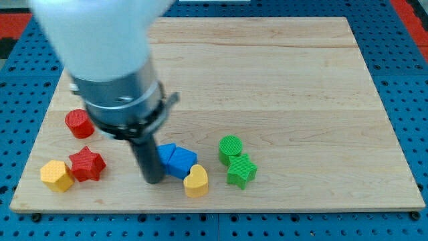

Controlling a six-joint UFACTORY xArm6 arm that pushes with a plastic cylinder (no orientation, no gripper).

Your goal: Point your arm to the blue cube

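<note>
The blue cube (182,163) lies near the board's bottom edge, left of centre, with a second blue block (165,154) touching its left side. My tip (153,179) rests on the board just left of these blue blocks, at or almost at the left blue block. The arm's white and grey body (107,60) fills the view's upper left and hides the board behind it.
A yellow heart (196,181) sits just below the blue cube. A green cylinder (230,148) and a green star (241,171) lie to the right. A red cylinder (78,124), a red star (87,164) and a yellow block (56,175) lie to the left. The wooden board (301,100) lies on a blue pegboard.
</note>
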